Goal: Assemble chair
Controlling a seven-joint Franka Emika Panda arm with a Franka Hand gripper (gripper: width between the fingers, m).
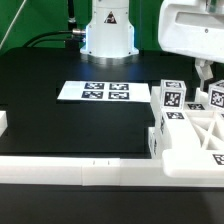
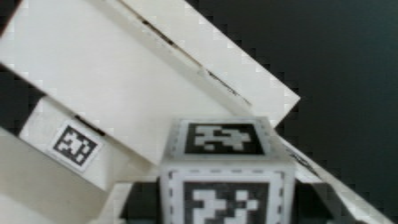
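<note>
The white chair pieces lie at the exterior view's right: two upright tagged blocks (image 1: 170, 97) (image 1: 218, 97) and an X-braced frame (image 1: 195, 135) in front of them. My gripper (image 1: 203, 74) is at the right-hand block. In the wrist view a tagged white block (image 2: 222, 165) stands between my fingers (image 2: 326, 190), and the gripper (image 2: 228, 205) is closed on it and holds it. Behind it lies a broad white slotted piece (image 2: 143, 70) with a tag (image 2: 75, 143).
The marker board (image 1: 105, 92) lies flat at the table's middle. A long white border rail (image 1: 60, 170) runs along the front edge, with a short white piece (image 1: 3, 122) at the exterior view's left. The robot base (image 1: 108, 35) stands at the back.
</note>
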